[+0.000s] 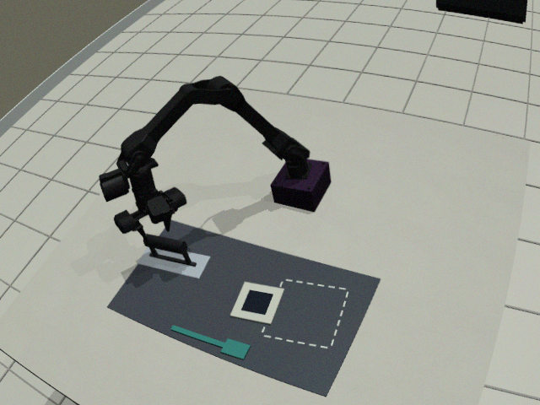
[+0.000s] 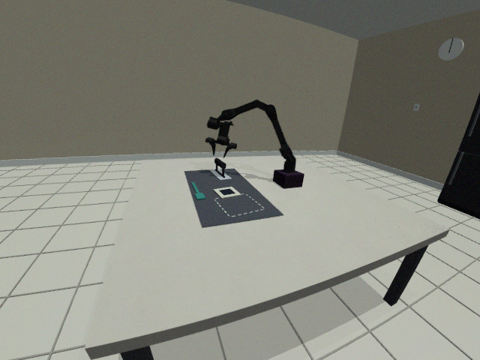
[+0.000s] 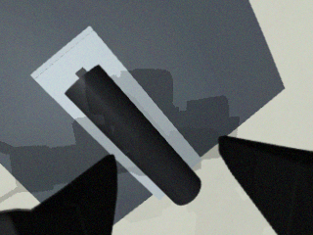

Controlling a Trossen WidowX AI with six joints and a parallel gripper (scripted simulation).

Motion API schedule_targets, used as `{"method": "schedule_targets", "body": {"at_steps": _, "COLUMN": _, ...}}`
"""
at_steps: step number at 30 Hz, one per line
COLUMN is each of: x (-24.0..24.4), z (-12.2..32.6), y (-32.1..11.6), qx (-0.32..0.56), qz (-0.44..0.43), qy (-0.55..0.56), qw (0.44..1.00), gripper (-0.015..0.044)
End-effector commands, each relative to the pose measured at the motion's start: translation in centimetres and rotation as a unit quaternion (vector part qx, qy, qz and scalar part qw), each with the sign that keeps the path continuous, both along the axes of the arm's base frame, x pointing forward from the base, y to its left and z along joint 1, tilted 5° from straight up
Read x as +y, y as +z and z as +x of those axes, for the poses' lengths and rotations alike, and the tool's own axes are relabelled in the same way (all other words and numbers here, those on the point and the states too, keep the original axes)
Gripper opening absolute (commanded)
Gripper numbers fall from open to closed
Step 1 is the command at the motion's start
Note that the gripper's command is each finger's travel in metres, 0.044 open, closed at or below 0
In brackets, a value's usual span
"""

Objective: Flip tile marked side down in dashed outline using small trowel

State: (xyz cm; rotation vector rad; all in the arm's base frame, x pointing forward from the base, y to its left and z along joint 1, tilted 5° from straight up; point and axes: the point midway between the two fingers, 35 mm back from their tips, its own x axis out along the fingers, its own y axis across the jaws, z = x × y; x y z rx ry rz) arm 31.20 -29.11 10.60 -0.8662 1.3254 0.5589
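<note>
Across the dark mat [image 1: 305, 370] [image 2: 213, 218] [image 3: 205, 49], the open claw [image 1: 153, 231] [image 2: 219, 156] [image 3: 168, 153] hangs above the trowel's black handle [image 1: 165, 244] [image 2: 220, 163] [image 3: 137, 137].

Counted from my remote station: mat [image 1: 209, 300] [image 2: 209, 213] [image 3: 205, 39], one; marked tile [image 1: 257, 302] [image 2: 226, 191], one; dashed outline [image 1: 346, 293] [image 2: 263, 208], one. Hand tools, two (I make it one teal tool [image 1: 235, 348] [image 2: 199, 195], one black-handled tool [image 1: 165, 243] [image 2: 220, 163] [image 3: 137, 137]). Arm [image 1: 209, 94] [image 2: 256, 105], one; gripper [image 1: 156, 234] [image 2: 219, 156] [image 3: 168, 153], one; its fingers, two. Tabletop [image 1: 392, 196] [image 2: 271, 247] [image 3: 293, 29], one; table legs [image 2: 406, 273] I can see, two. Wall clock [image 2: 451, 49], one.
</note>
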Motion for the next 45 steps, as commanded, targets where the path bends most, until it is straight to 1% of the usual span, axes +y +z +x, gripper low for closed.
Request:
{"method": "schedule_targets", "body": {"at_steps": 1, "x": 0.0, "z": -0.2, "y": -0.6, "qx": -0.026, "qz": 0.019, "qy": -0.067, "qw": 0.997, "gripper": 0.0300}}
{"method": "schedule_targets", "body": {"at_steps": 11, "x": -0.2, "z": -0.5, "y": -1.1, "qx": -0.088, "qz": 0.062, "qy": -0.217, "qw": 0.970, "gripper": 0.0300}}
{"method": "schedule_targets", "body": {"at_steps": 21, "x": -0.5, "z": -1.0, "y": -1.7, "qx": -0.144, "qz": 0.112, "qy": -0.360, "qw": 0.915, "gripper": 0.0300}}
{"method": "schedule_targets", "body": {"at_steps": 36, "x": -0.4, "z": -1.5, "y": -1.9, "qx": -0.208, "qz": 0.196, "qy": -0.541, "qw": 0.791, "gripper": 0.0300}}
{"method": "schedule_targets", "body": {"at_steps": 45, "x": -0.1, "z": -2.1, "y": -2.5, "qx": -0.233, "qz": 0.259, "qy": -0.635, "qw": 0.690, "gripper": 0.0300}}
